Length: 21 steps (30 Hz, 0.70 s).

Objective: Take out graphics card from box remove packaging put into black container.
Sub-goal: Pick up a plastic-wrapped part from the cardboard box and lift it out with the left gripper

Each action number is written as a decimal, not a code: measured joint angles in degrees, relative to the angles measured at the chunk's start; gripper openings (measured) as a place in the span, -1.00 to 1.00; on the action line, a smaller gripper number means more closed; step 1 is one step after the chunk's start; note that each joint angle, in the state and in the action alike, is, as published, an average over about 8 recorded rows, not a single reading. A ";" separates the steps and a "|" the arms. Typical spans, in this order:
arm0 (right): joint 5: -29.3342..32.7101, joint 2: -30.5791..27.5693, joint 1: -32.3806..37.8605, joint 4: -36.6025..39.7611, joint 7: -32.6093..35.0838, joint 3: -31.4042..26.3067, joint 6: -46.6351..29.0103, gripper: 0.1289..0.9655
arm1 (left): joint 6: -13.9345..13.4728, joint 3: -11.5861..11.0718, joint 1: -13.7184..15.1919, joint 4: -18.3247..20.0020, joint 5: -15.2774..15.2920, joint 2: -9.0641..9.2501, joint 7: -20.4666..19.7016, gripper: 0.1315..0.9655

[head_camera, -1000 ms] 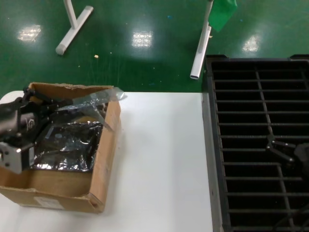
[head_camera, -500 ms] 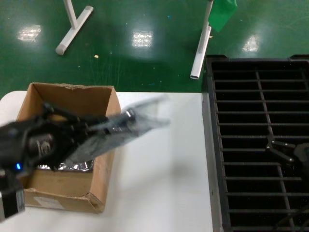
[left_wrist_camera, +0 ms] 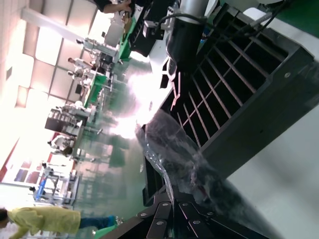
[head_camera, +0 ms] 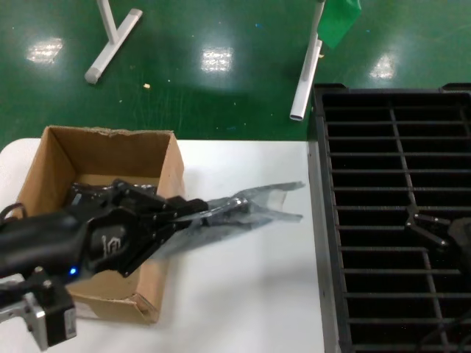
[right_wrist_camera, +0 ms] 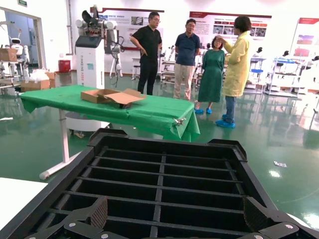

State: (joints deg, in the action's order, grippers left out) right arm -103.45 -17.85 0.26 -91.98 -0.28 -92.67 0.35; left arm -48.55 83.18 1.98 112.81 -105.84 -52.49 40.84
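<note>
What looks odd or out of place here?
Only the box: its top edge is ragged. The left gripper holds the packaging over the white table. The right gripper waits over the black container.

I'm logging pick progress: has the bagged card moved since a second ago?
Yes. The packaging, held by the left gripper, has come up out of the box and now sticks out over the white table toward the black container.

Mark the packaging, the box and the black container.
packaging (head_camera: 246,208): head view, bag's free end above the table.
box (head_camera: 171,165): head view, right side wall.
black container (head_camera: 394,176): head view, a divider bar.
</note>
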 joint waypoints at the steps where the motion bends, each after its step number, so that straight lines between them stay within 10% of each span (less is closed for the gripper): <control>1: 0.00 0.00 0.00 0.00 0.00 0.00 0.00 1.00 | -0.43 1.05 1.28 -1.09 -0.12 0.65 0.90 -0.97; 21: -1.23 -1.47 -0.23 -0.34 -0.78 -0.94 0.62 1.00 | -13.84 12.88 22.41 -24.53 -3.98 9.88 14.74 -0.97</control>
State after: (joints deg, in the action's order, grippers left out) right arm -104.68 -19.32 0.04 -92.33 -1.07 -93.62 0.97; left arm -62.39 96.07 24.39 88.29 -109.82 -42.60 55.58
